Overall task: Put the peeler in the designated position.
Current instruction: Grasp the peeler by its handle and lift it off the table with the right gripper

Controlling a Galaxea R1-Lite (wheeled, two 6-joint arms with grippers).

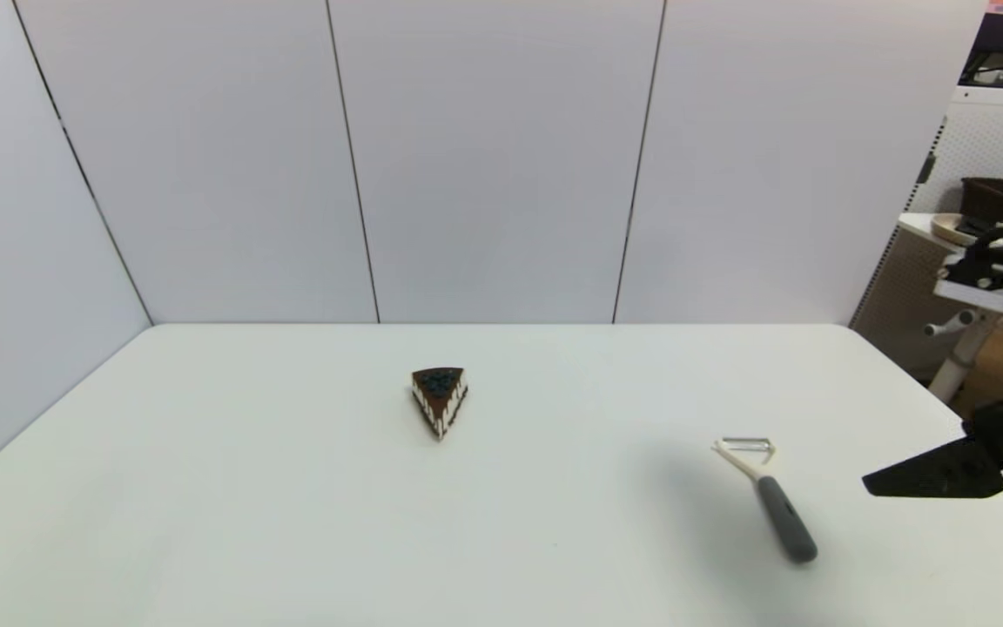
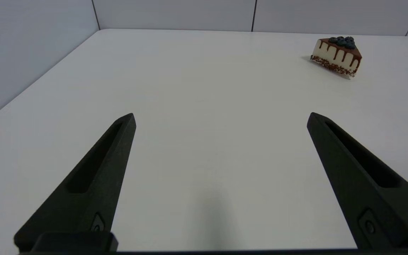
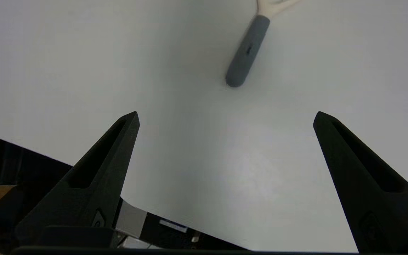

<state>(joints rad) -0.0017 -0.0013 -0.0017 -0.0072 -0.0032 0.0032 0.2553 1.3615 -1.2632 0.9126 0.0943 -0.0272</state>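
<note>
On the right side of the white table (image 1: pixel 249 488), toward the robot, the peeler (image 1: pixel 767 498) lies flat. Its grey handle points toward the robot's edge and its cream forked head with the thin metal blade points toward the far wall. Just to its right, above the table's right edge, the right gripper (image 3: pixel 225 117) hovers with its two black fingers spread wide and nothing between them; the peeler's handle lies ahead of its fingertips, untouched. Near the middle of the table, well apart from the peeler, sits a chocolate cake slice (image 1: pixel 439 399) topped with dark berries. The left gripper (image 2: pixel 221 117) is out of the head view; its own camera shows its fingers spread wide over bare tabletop, the cake slice far ahead.
</note>
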